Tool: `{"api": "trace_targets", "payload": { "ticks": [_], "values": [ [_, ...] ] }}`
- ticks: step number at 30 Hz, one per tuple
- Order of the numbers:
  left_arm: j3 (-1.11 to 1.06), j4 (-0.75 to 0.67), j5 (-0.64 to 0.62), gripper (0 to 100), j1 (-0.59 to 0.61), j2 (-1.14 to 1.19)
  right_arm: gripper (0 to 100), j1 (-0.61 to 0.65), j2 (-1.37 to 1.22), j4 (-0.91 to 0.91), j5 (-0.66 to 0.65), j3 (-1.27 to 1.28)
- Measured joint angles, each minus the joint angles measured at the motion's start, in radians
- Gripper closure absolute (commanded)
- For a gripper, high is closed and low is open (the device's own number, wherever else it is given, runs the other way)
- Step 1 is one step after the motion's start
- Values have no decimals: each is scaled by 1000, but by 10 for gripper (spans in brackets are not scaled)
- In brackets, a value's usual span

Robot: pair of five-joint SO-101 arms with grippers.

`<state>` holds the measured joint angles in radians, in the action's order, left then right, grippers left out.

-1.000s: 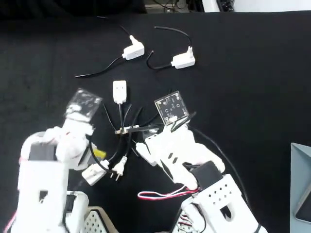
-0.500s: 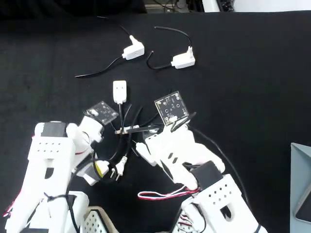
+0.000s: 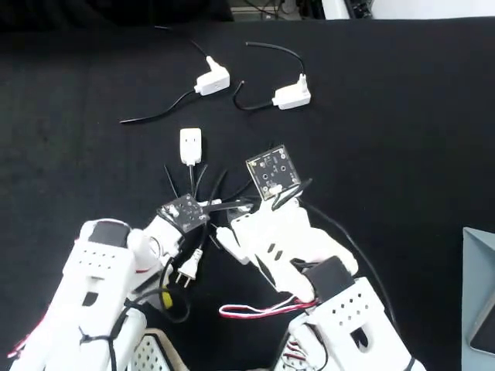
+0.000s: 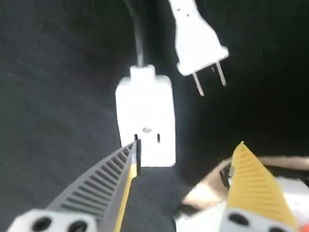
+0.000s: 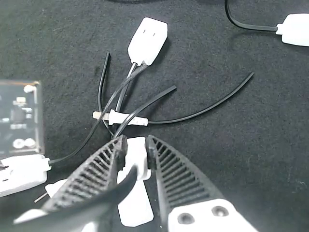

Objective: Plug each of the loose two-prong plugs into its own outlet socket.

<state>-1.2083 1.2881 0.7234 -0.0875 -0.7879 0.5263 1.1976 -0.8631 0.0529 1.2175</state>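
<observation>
Beside the socket point(image 4: 145, 111), the plug's point(image 4: 195, 41) 2 prongs face the left claw point(image 4: 188, 145).

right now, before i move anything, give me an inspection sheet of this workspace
surface: black table
job's things: white cable end and a second cable end at the far side; far socket; loose two-prong plug beside the near socket, not inserted
clutter: grey tray at the table's edge
grippers: left gripper open over the near socket; right gripper shut on a white block
cables: black leads lying loose and crossing
surroundings: dim gear behind the table, unclear
</observation>
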Motion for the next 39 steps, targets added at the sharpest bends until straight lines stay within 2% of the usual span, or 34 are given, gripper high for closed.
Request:
{"api": "trace_targets", "payload": {
  "ticks": [5,9,14,21,24,26,33,35,39],
  "values": [
    [-29,-80,0,805,0,-3,987,0,0,0,0,0],
    [-37,-150,0,818,14,3,987,0,0,0,0,0],
    [-38,-170,0,821,74,6,987,0,0,0,0,0],
    [-34,-192,0,910,152,6,987,0,0,0,0,0],
    [-34,-241,-8,911,158,6,987,0,0,0,0,0],
    [-34,-272,-58,912,157,6,987,0,0,0,0,0],
    [-34,-374,-203,906,29,6,987,0,0,0,0,0],
    [-34,-396,-222,866,15,6,987,0,0,0,0,0],
    [-34,-405,-232,721,35,6,986,0,0,0,0,0]
  ]
}}
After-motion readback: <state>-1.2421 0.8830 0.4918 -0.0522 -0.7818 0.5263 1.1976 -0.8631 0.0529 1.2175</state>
